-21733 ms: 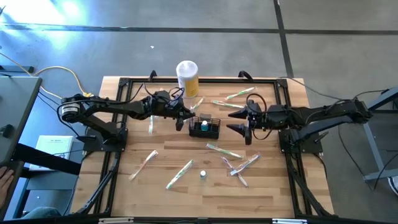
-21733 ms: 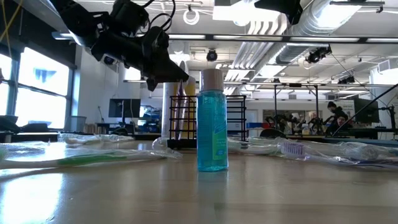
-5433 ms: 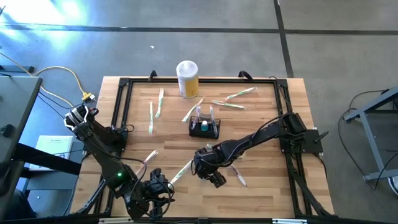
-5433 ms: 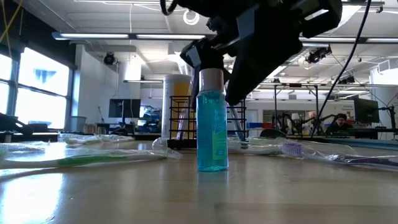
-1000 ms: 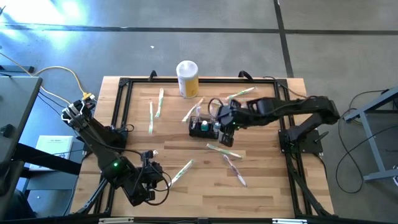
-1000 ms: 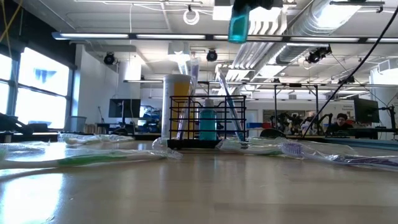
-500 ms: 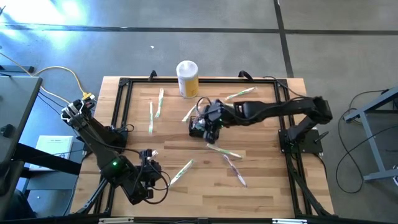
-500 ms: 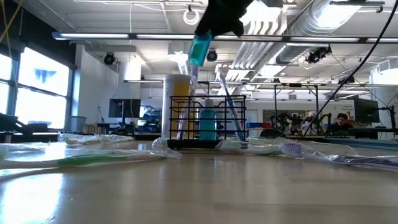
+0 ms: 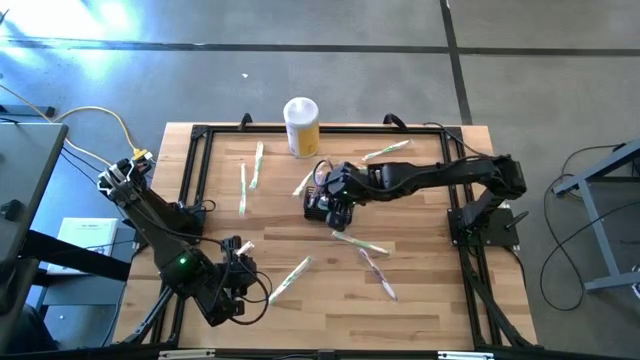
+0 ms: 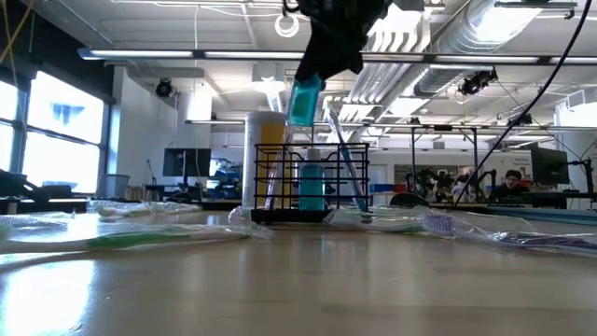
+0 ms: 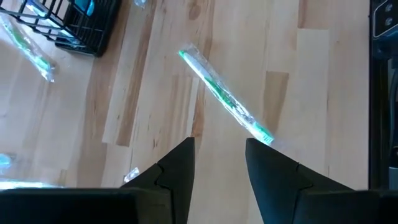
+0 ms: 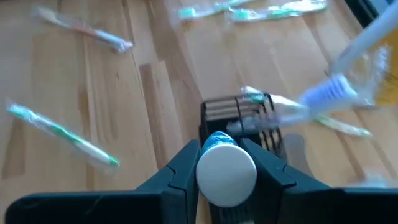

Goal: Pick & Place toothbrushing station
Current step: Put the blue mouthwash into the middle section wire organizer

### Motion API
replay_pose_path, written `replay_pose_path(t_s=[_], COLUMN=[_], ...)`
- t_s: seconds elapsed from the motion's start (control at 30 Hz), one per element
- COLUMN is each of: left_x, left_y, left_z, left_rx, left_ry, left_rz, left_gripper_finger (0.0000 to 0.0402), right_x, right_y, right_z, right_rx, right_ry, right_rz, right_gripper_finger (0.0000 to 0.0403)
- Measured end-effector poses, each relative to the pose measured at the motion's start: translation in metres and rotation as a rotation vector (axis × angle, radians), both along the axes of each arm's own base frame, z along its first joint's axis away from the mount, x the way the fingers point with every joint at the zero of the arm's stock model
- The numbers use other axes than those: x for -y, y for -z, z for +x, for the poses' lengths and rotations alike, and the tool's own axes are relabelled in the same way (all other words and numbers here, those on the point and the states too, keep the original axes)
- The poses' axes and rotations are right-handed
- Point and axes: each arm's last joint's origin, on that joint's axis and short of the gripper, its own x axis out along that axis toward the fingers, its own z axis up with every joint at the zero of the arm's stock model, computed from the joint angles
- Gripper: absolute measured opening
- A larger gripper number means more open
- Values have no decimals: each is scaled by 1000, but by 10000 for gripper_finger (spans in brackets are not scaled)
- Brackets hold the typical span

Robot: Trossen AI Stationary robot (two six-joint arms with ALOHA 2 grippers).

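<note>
The toothbrushing station is a small black wire-mesh basket standing on the table's middle, with a blue bottle and upright toothbrushes inside. My right gripper hangs over it, shut on a second small blue bottle with a white cap. In the right wrist view the basket lies just beyond that cap. My left gripper waits open near the table's front left, above a wrapped toothbrush. My right gripper pinches the bottle's top end, at the white cap, between its two fingers. The fingers come from above and slant down. The blue body hangs below them, tilted, clear of the basket's rim.
A tall yellow-and-white canister stands behind the basket. Wrapped toothbrushes lie scattered: front of the basket, front left, far right, left. A black frame rail borders the work area.
My right gripper has carried the blue bottle toward the table's left, from right of the basket to over it, and has come down toward it. The bottle, upright a second ago, now hangs tilted.
</note>
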Motion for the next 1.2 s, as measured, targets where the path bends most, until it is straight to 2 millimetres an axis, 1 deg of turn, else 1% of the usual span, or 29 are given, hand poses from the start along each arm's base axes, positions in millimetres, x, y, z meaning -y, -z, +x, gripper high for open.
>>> replay_pose_path(t_s=[0.1, 0.17, 0.23, 0.43, 0.87, 1.03, 1.2], left_x=[-1, -1, -1, -1, -2, -2, -2], left_y=[-1, -1, -1, -1, 0, 0, 0], left_z=[-1, -1, -1, -1, -1, -2, -2], left_rx=[-2, -3, -4, -4, -8, -9, -12], left_ry=[0, 0, -1, -4, -7, -7, -8], left_rz=[3, 5, 4, 4, 7, 9, 14], left_gripper_finger=[138, 138, 138, 138, 138, 138, 138], right_x=[0, 0, -1, -1, -1, -1, 1], right_y=[6, 9, 14, 19, 17, 12, 12], right_z=[1, 5, 4, 7, 8, 7, 7], right_rx=[-36, -26, -60, -75, -54, -25, -24], right_ry=[-8, -10, -14, -17, -29, -35, -29], right_rz=[6, 5, 12, 10, -1, -5, -8], right_gripper_finger=[86, 86, 86, 86, 86, 86, 86])
